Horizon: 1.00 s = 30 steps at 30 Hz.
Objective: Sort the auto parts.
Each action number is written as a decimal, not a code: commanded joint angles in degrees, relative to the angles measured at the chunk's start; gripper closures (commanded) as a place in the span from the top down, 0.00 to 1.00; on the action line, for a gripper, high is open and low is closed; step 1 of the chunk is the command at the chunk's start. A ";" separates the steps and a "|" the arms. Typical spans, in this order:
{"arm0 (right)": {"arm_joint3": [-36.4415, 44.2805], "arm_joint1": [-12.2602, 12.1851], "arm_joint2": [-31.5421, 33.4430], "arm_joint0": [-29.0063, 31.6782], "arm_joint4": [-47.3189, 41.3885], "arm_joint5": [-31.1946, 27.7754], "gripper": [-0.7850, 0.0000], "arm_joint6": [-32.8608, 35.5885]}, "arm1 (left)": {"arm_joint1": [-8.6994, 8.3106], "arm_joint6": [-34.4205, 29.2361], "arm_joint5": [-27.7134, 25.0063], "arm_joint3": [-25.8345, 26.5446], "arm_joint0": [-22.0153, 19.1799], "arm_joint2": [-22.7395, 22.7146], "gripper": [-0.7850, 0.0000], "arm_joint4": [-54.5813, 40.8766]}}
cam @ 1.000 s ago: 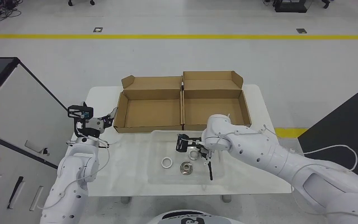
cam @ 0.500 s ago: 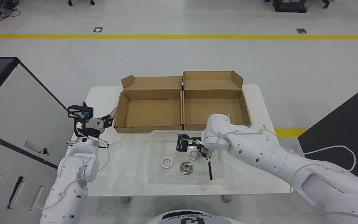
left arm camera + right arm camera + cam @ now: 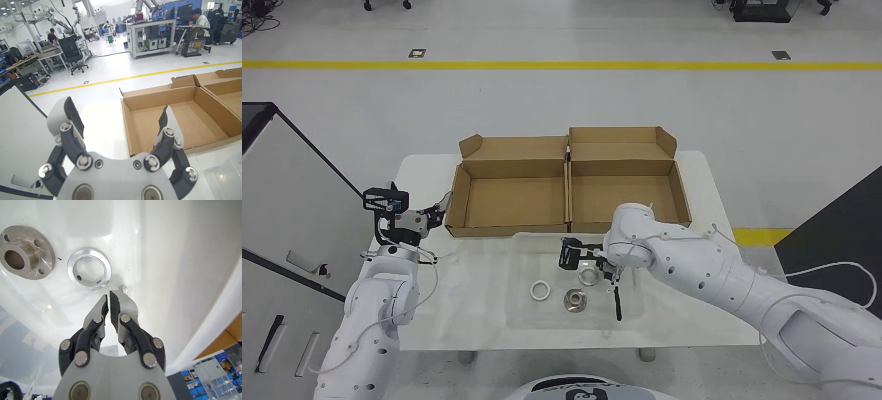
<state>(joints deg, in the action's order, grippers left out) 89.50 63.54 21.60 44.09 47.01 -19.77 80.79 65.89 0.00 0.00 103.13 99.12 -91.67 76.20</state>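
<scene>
- Our right pincer (image 3: 108, 295) sits low inside the white tray (image 3: 189, 275). Its jaws are pressed almost together with nothing between them. The tips are just beside a small bolt (image 3: 122, 288) and near the aluminium collar ring (image 3: 88, 268).
- We judge that tips this close together could nudge the bolt rather than grip it. On the glossy tray floor it may roll toward the curved wall, where a pinch is harder.
- One finger partly covers the bolt, so a closing made from here could miss it or catch only its end.
- Spreading the jaws at this spot might knock the collar ring and send it sliding toward the steel flange (image 3: 24, 260).
- Our left pincer (image 3: 117, 104) hangs spread and empty over the tabletop (image 3: 104, 128), beside the left cardboard box (image 3: 170, 121).
- That box and the right cardboard box (image 3: 627, 195) look alike, so a part could land in the wrong one.
- We make out no marking on the parts, the tray or the boxes.
</scene>
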 commanded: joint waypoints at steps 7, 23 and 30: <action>1.33 -0.26 1.35 0.39 -0.60 -0.06 0.00 1.21 | 0.00 0.00 0.00 0.00 0.00 0.00 1.00 0.00; 3.85 -1.24 3.69 1.98 0.17 -0.86 0.38 2.07 | 0.00 0.00 0.00 0.00 0.00 0.00 1.00 0.00; 3.69 -0.78 3.34 1.95 1.80 -0.42 0.49 1.73 | 0.00 0.00 0.00 0.00 0.00 0.00 1.00 0.00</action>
<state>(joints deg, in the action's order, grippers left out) 93.29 62.69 24.96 46.06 48.70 -20.20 82.64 65.89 0.00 0.00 103.13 99.12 -91.67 76.20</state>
